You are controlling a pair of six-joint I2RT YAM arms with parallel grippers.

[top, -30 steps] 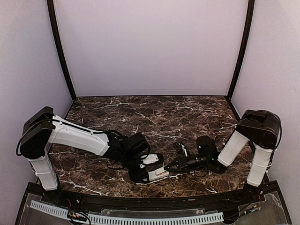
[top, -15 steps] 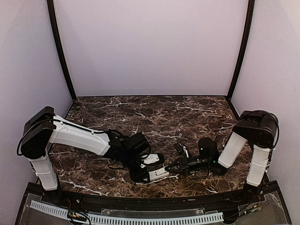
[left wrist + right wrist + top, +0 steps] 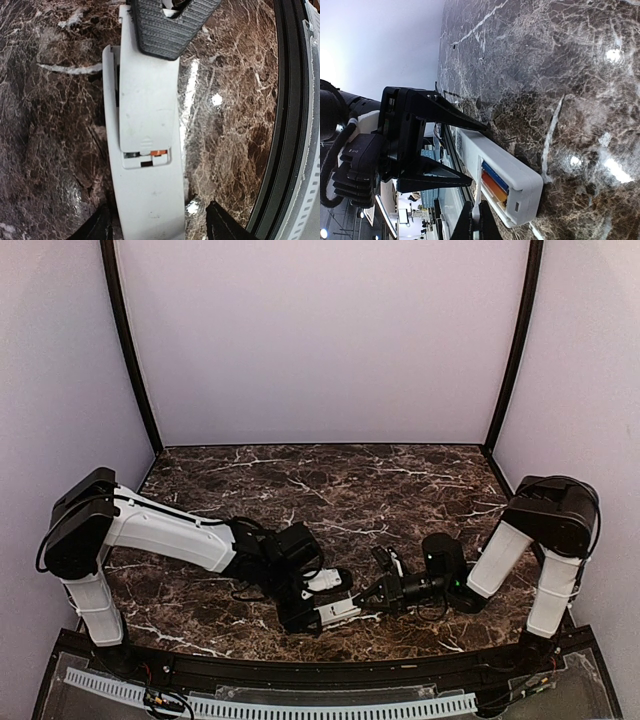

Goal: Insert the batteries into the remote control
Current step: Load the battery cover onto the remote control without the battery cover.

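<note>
The white remote control (image 3: 150, 200) lies back up on the marble near the front edge, also seen as remote control (image 3: 338, 610). In its open bay sit the batteries, one blue (image 3: 495, 176) and one orange-red (image 3: 492, 189); an orange sliver (image 3: 158, 151) shows at the cover's end. The white battery cover (image 3: 147, 100) lies partly over the bay. My right gripper (image 3: 475, 220) is shut on that cover's thin edge (image 3: 478, 200). My left gripper (image 3: 157, 210) is open, with its fingers (image 3: 465, 122) standing on either side of the remote and a gap at each side.
The table's black front rim (image 3: 287, 125) runs close beside the remote, with a white slotted strip (image 3: 300, 705) beyond it. Both arms meet low over the front middle of the marble top (image 3: 330, 490). Grey walls enclose the other sides.
My left gripper's fingers have spread apart and let go of the remote's sides. The right gripper stays shut on the cover, and the remote has barely moved.
</note>
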